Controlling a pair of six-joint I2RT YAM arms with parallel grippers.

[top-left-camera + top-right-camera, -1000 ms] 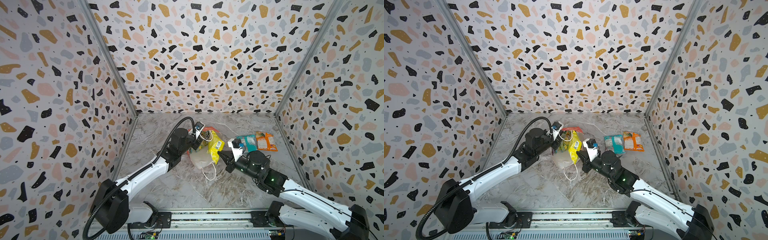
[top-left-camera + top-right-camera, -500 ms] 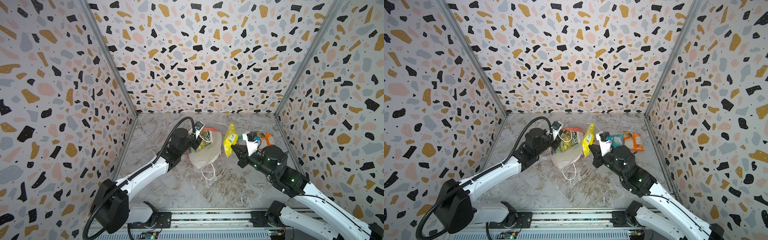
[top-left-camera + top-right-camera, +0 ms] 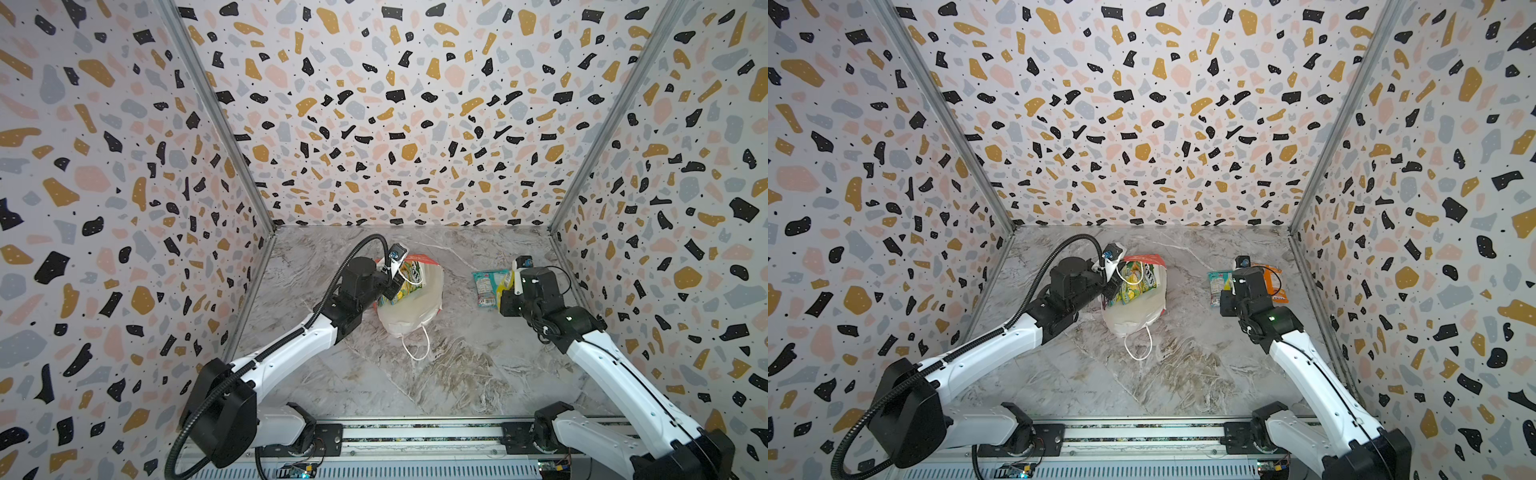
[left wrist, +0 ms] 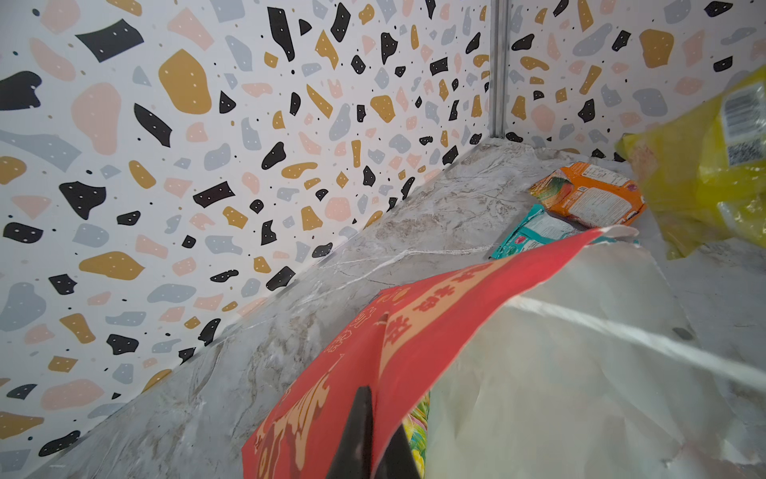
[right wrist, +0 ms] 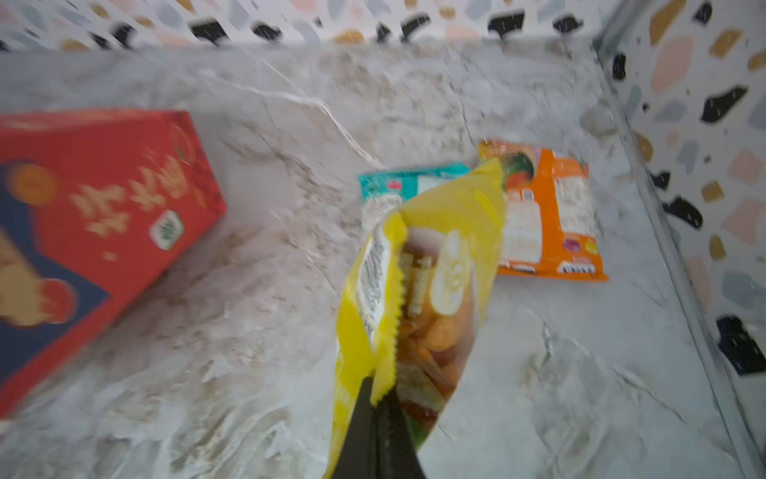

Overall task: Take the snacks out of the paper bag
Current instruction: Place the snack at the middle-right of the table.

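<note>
Red paper bag (image 3: 431, 286) with gold characters, mouth gaping, white inside showing, green-yellow packets (image 3: 1133, 286) within, teal packet (image 3: 483, 286) and orange packet (image 3: 1276, 286) flat side by side well apart from it, yellow packet (image 5: 435, 290) hanging above them, pinched at its crimped edge

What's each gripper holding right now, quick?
Left gripper: shut, jaws pinching the rim of the paper bag.
Right gripper: shut on the yellow packet.

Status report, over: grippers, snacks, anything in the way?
Left gripper shut on bag rim. Right gripper shut on yellow packet, by teal packet and orange packet on table. Green-yellow packets in bag. No obstruction seen.
</note>
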